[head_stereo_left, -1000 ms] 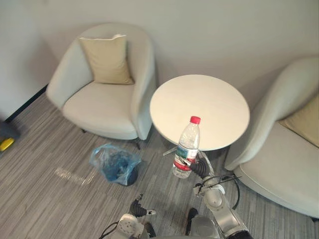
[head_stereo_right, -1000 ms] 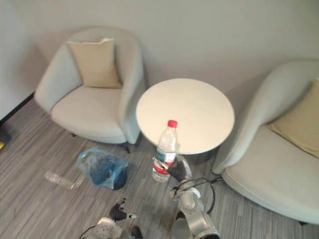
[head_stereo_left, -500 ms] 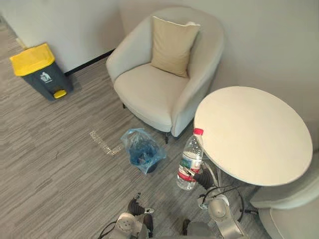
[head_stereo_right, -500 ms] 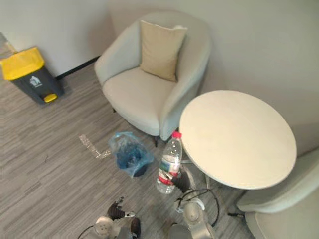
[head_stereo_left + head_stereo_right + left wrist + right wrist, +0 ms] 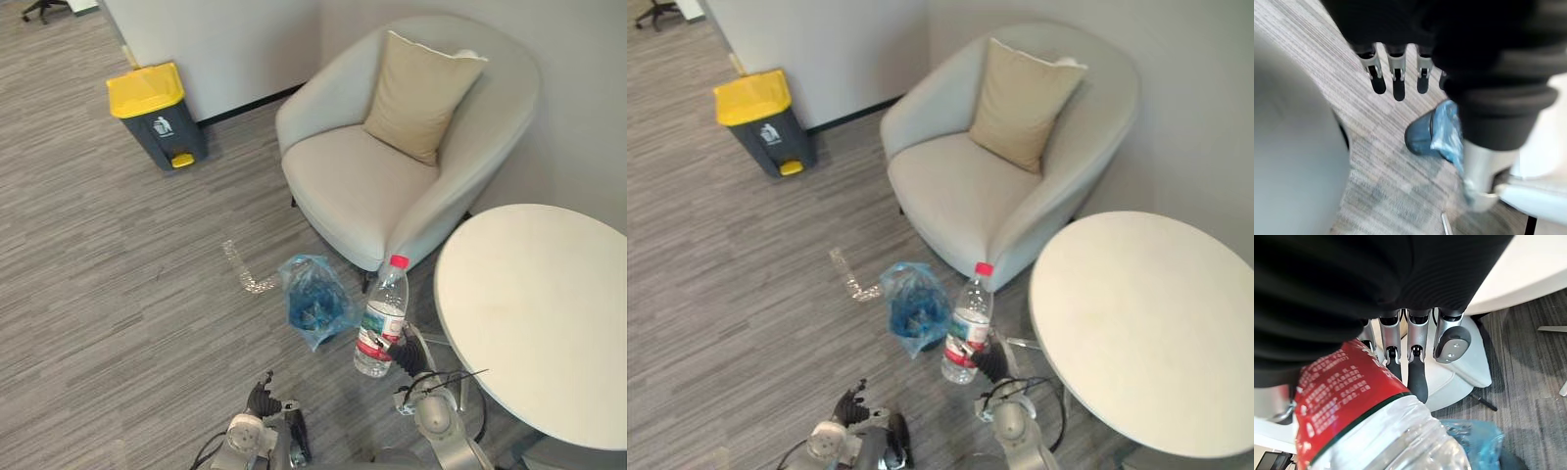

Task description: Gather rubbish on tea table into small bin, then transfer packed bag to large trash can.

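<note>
Holding the water bottle (image 5: 379, 318) upright by its labelled lower part, the right hand (image 5: 407, 354) has its fingers wrapped round it. The bottle is off the bench (image 5: 549, 323), near the blue-bagged small bin (image 5: 313, 308) on the floor. The bench top looks bare (gathering seems nearly done). Left to do, I judge: drop the bottle in, then carry the bag to the large trash can (image 5: 157, 117) — well apart. The left hand (image 5: 262, 399) hangs low, relaxed, empty.

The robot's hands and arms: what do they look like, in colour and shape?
The right arm and the left arm are silver-grey, with rounded joints. The right hand and the left hand each have slim silver fingers that end in dark rounded tips. A dark ribbed cover wraps the back of each hand and the wrist.
</note>
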You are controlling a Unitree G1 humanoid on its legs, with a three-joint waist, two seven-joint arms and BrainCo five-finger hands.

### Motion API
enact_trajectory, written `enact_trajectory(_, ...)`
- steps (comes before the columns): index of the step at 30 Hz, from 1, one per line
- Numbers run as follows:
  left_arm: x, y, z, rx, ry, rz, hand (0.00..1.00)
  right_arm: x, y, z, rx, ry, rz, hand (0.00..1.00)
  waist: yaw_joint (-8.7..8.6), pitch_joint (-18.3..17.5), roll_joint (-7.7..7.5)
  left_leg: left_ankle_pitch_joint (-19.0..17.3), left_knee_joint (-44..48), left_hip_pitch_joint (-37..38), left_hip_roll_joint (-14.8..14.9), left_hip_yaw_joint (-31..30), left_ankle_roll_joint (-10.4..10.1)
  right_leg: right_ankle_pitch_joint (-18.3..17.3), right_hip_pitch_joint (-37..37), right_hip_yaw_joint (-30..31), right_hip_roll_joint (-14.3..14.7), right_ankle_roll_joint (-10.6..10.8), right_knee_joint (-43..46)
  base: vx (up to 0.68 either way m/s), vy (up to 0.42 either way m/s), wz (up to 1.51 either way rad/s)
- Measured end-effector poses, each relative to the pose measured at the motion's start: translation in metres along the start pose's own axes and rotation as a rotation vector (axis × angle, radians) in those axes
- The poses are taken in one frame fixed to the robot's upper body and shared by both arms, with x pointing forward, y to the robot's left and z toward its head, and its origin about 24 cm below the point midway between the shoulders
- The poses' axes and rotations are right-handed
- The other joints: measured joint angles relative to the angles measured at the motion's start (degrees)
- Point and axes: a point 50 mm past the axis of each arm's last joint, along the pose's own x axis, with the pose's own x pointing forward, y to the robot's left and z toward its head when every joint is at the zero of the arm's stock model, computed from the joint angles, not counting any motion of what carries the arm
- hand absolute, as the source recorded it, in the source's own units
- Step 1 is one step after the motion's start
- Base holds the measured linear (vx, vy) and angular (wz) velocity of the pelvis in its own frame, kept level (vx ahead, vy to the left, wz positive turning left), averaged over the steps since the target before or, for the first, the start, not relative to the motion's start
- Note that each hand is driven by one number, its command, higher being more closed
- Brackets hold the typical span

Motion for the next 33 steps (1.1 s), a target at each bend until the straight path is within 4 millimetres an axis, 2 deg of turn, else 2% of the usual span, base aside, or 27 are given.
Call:
enact_trajectory(1, 0.000, -0.001, -0.001, -0.001, 0.002, -0.001, 0.00, 0.001, 0.001, 0.002, 0.003, -0.009, 0.003, 1.00, 0.14, 0.04, -0.06, -0.53, -1.07, 1.29, -0.27, 0.82, 0.26, -0.38, -0.84, 0.84, -0.47, 0.63, 2.51, 0.01, 0.108, -0.41)
enact_trajectory(2, -0.001, -0.002, -0.003, 0.009, 0.012, -0.009, 0.00, 0.003, 0.004, 0.006, 0.004, -0.022, 0.014, 1.00, 0.07, 0.16, -0.20, -2.76, -3.56, 3.83, -1.31, 1.11, -0.50, -1.37, -4.36, 2.68, -1.65, 2.17, 11.43, 0.01, 0.114, -0.39)
enact_trajectory(3, -0.001, -0.002, -0.005, 0.014, 0.020, -0.012, 0.00, 0.003, 0.004, 0.005, 0.004, -0.021, 0.016, 1.00, 0.03, 0.17, -0.33, -2.95, -4.02, 4.55, -1.70, 1.31, -0.54, -1.29, -6.00, 3.20, -2.17, 2.18, 15.31, 0.04, 0.137, -0.29)
enact_trajectory(5, -0.001, -0.001, -0.007, 0.038, 0.022, -0.017, 0.00, 0.001, 0.006, 0.000, -0.010, -0.001, 0.032, 1.00, -0.80, 0.71, -1.53, -3.46, -5.35, 8.02, -3.19, 1.32, 0.04, 0.03, -12.53, 6.97, -3.78, 1.82, 29.81, 0.11, 0.086, -0.01)
enact_trajectory(6, -0.001, 0.000, -0.009, 0.048, 0.032, -0.018, 0.00, -0.001, 0.010, -0.003, -0.014, 0.011, 0.053, 1.00, -0.97, 0.69, -1.45, -3.66, -5.74, 9.41, -3.16, 0.70, 0.07, -3.32, -14.62, 8.44, -2.91, 1.27, 31.87, 0.12, 0.054, 0.08)
enact_trajectory(7, -0.001, 0.000, -0.010, 0.050, 0.035, -0.017, 0.00, -0.001, 0.011, -0.003, -0.015, 0.011, 0.060, 1.00, -1.11, 0.93, -1.05, -3.47, -5.90, 9.81, -3.04, 0.65, 0.26, -4.47, -15.39, 8.59, -2.58, 1.14, 31.55, 0.11, 0.010, 0.21)
enact_trajectory(8, -0.001, 0.001, -0.011, 0.049, 0.041, -0.015, 0.00, -0.001, 0.013, -0.002, -0.015, 0.007, 0.074, 1.00, -1.51, 0.92, -1.09, -3.32, -6.13, 10.61, -2.44, 0.18, 0.44, -6.32, -16.72, 9.05, -1.11, 0.80, 27.19, 0.12, -0.043, 0.36)
enact_trajectory(9, -0.002, 0.001, -0.012, 0.050, 0.045, -0.005, 0.00, -0.001, 0.014, -0.005, -0.018, 0.017, 0.082, 1.00, -1.73, 0.82, -0.77, -3.23, -5.99, 10.82, -1.69, -0.95, 0.30, -6.33, -17.20, 9.57, 0.68, 0.67, 20.09, 0.14, -0.070, 0.43)
enact_trajectory(10, -0.002, 0.001, -0.012, 0.050, 0.047, -0.003, 0.00, -0.002, 0.015, -0.007, -0.019, 0.026, 0.086, 1.00, -1.81, 0.64, -0.80, -3.17, -5.93, 10.86, -1.48, -1.36, 0.20, -5.81, -17.11, 9.85, 1.29, 0.54, 16.31, 0.15, -0.093, 0.65)
enact_trajectory(11, -0.002, 0.002, -0.014, 0.054, 0.051, -0.003, 0.00, -0.005, 0.016, -0.011, -0.019, 0.046, 0.090, 1.00, -1.79, -0.17, -1.95, -3.24, -5.48, 10.27, -2.33, -3.35, -0.07, 0.05, -16.28, 10.58, 1.54, 0.59, 6.04, 0.14, -0.096, 0.61)
enact_trajectory(12, -0.002, 0.003, -0.015, 0.056, 0.054, -0.002, 0.00, -0.006, 0.016, -0.012, -0.019, 0.049, 0.091, 1.00, -1.71, -0.47, -2.54, -3.34, -5.35, 10.05, -2.93, -4.14, -0.23, 2.92, -16.37, 10.85, 1.19, 0.55, 4.22, 0.23, -0.185, 0.94)
enact_trajectory(13, -0.002, -0.003, -0.014, 0.053, 0.059, -0.014, 0.00, -0.006, 0.011, -0.017, -0.042, 0.061, 0.091, 1.00, -2.15, -1.09, -1.04, -3.77, -5.14, 9.93, -1.89, -6.57, -1.18, 3.87, -15.30, 9.38, 1.85, 0.19, 3.62, 0.19, -0.161, 0.58)
enact_trajectory(14, -0.003, -0.009, -0.014, 0.042, 0.059, -0.021, 0.00, -0.007, 0.009, -0.019, -0.054, 0.064, 0.092, 1.00, -1.71, -1.79, 0.33, -4.11, -5.08, 9.39, -0.98, -6.87, -1.72, 4.18, -14.78, 9.04, 2.53, -0.26, 2.00, 0.20, -0.139, 0.47)
enact_trajectory(16, -0.005, -0.013, -0.016, 0.022, 0.069, -0.023, 0.00, -0.006, 0.005, -0.020, -0.069, 0.061, 0.088, 1.00, -1.47, -2.30, 2.13, -4.46, -5.09, 9.18, 0.41, -7.68, -2.37, 4.78, -13.30, 7.51, 3.69, -0.84, -0.26, 0.18, -0.089, 0.12)
enact_trajectory(18, -0.005, -0.013, -0.017, 0.015, 0.074, -0.022, 0.00, -0.008, 0.004, -0.023, -0.067, 0.073, 0.084, 1.00, -1.44, -2.47, 2.50, -4.98, -5.19, 10.63, 2.05, -8.24, -3.33, 4.77, -11.14, 6.54, 5.11, -0.86, -1.28, 0.18, -0.127, 0.11)
enact_trajectory(21, -0.006, -0.013, -0.018, 0.015, 0.078, -0.021, 0.00, -0.011, 0.003, -0.025, -0.065, 0.083, 0.077, 1.00, -1.40, -2.38, 1.76, -5.48, -5.30, 12.67, 3.25, -9.07, -4.16, 4.66, -8.05, 5.58, 6.20, -0.94, -1.92, 0.09, -0.074, 0.13)
enact_trajectory(23, -0.005, -0.013, -0.018, 0.016, 0.078, -0.021, 0.00, -0.010, 0.002, -0.024, -0.064, 0.077, 0.072, 1.00, -1.41, -2.36, 1.30, -5.48, -5.32, 13.02, 3.12, -9.10, -4.17, 4.44, -7.75, 5.60, 6.09, -1.23, -1.93, 0.02, -0.011, 0.02)
enact_trajectory(27, -0.005, -0.012, -0.018, 0.017, 0.078, -0.020, 0.00, -0.011, 0.004, -0.024, -0.060, 0.079, 0.075, 1.00, -1.38, -2.36, 1.29, -5.48, -4.98, 12.80, 2.67, -9.43, -4.17, 4.07, -7.62, 5.35, 5.60, -1.25, -1.78, -0.02, 0.008, 0.06)
enact_trajectory(29, -0.005, -0.010, -0.018, 0.019, 0.076, -0.016, 0.00, -0.011, 0.004, -0.023, -0.055, 0.078, 0.072, 1.00, -1.40, -2.25, 1.06, -5.77, -3.45, 11.72, 2.31, -10.37, -4.53, 3.13, -7.90, 4.77, 5.02, -1.33, -0.85, -0.05, -0.010, 0.25)
enact_trajectory(31, -0.005, -0.006, -0.015, 0.021, 0.060, -0.004, 0.00, -0.009, 0.003, -0.021, -0.057, 0.068, 0.062, 1.00, -1.15, -2.18, 0.77, -7.68, 1.96, 7.66, 2.49, -10.72, -5.00, 0.97, -11.02, 4.27, 4.44, -1.61, 3.76, -0.12, -0.017, 0.26)
enact_trajectory(32, -0.003, -0.001, -0.011, 0.017, 0.042, 0.012, 0.00, -0.002, 0.000, -0.015, -0.060, 0.038, 0.044, 1.00, -0.92, -1.47, 0.91, -10.09, 8.67, 2.32, 3.43, -11.12, -4.83, -0.75, -15.21, 4.07, 4.51, -2.06, 8.59, -0.14, -0.014, 0.14)
enact_trajectory(33, -0.002, 0.002, -0.009, 0.013, 0.034, 0.020, 0.00, 0.001, -0.001, -0.011, -0.061, 0.024, 0.037, 1.00, -0.88, -1.09, 0.90, -10.56, 10.90, 0.36, 3.68, -11.23, -4.77, -1.26, -16.78, 4.06, 4.48, -2.23, 10.45, -0.18, -0.027, 0.18)
